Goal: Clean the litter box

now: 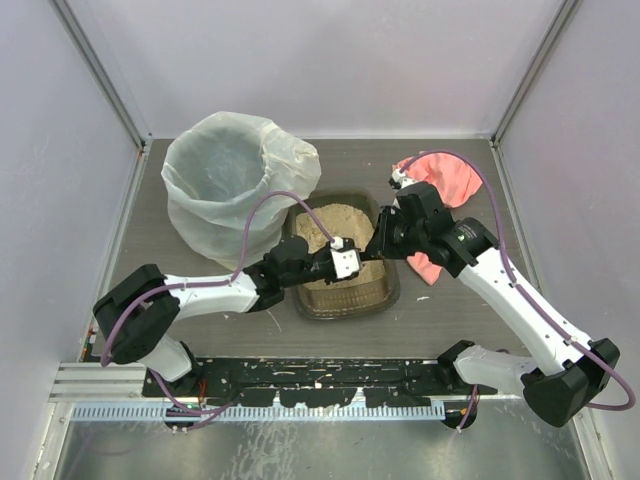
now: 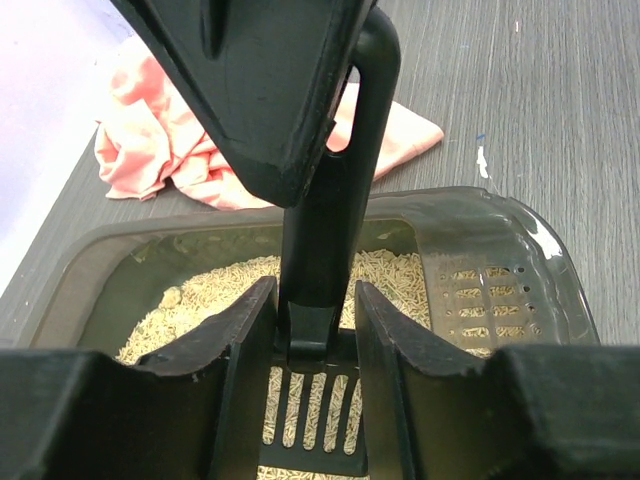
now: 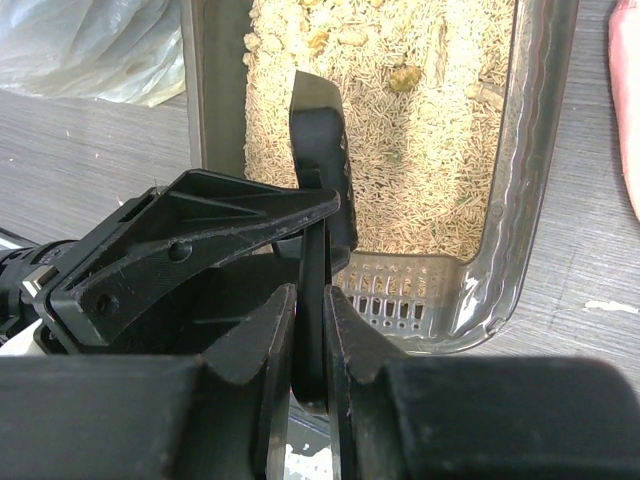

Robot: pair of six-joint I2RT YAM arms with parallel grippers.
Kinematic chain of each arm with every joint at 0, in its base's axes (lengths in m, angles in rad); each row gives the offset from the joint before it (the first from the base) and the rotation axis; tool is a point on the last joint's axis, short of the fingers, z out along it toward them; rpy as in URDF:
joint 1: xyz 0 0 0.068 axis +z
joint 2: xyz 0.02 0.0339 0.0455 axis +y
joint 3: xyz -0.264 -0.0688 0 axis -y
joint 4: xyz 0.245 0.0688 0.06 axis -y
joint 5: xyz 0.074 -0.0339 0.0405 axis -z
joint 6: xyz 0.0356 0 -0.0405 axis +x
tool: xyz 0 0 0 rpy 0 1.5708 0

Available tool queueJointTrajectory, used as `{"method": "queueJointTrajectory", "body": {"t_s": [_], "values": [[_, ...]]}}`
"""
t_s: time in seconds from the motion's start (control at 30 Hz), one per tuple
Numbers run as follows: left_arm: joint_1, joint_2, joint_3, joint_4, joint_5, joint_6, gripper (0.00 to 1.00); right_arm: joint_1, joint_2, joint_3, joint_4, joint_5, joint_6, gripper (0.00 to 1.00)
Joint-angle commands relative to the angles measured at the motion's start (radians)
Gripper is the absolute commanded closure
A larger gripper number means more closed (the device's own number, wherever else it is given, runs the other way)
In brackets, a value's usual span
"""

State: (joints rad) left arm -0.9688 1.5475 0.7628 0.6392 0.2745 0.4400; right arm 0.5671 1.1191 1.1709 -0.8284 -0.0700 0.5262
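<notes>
The litter box (image 1: 345, 302) is a shallow dark translucent tray with tan litter, lying in the middle of the table. Both grippers meet over it on a small black slotted scoop (image 2: 310, 400). My left gripper (image 2: 313, 300) is closing on the scoop's neck, where the handle meets the slotted head, well above the litter (image 2: 400, 275). My right gripper (image 3: 311, 295) is shut on the scoop's thin handle (image 3: 312, 340), which rises towards it. From above, the left gripper (image 1: 347, 262) and right gripper (image 1: 383, 245) sit close together over the tray. A few clumps (image 3: 405, 75) lie in the litter at the far end.
A tall bin lined with a translucent white bag (image 1: 225, 180) stands at the tray's back left. A crumpled pink cloth (image 1: 445, 180) lies on the table at the back right, under the right arm. The tray's perforated inner ledge (image 3: 400, 300) is at its near end.
</notes>
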Motion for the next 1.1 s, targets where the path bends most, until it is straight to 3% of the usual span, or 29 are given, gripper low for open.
{"method": "queueJointTrajectory", "body": {"t_s": [0.0, 0.1, 0.17, 0.37, 0.5, 0.83, 1.07], "values": [[-0.006, 0.006, -0.005, 0.047, -0.010, 0.020, 0.66, -0.003, -0.015, 0.057, 0.031, -0.004, -0.013, 0.97], [-0.005, 0.013, 0.009, 0.047, -0.008, 0.008, 0.85, -0.003, -0.013, 0.051, 0.032, 0.000, -0.013, 0.93], [-0.005, 0.014, 0.022, 0.042, -0.012, -0.005, 0.98, -0.003, -0.015, 0.042, 0.042, 0.010, -0.015, 0.86], [-0.005, 0.005, 0.049, 0.020, -0.027, -0.049, 1.00, -0.003, -0.043, 0.011, 0.131, 0.091, -0.041, 0.51], [-0.006, 0.002, 0.071, -0.007, -0.082, -0.155, 1.00, -0.003, -0.097, -0.047, 0.224, 0.156, -0.047, 0.40], [-0.007, -0.013, 0.136, -0.095, -0.135, -0.340, 1.00, -0.003, -0.190, -0.206, 0.435, 0.153, -0.078, 0.39], [-0.006, -0.010, 0.158, -0.132, -0.141, -0.361, 1.00, -0.003, -0.205, -0.286, 0.549, 0.113, -0.084, 0.51]]}}
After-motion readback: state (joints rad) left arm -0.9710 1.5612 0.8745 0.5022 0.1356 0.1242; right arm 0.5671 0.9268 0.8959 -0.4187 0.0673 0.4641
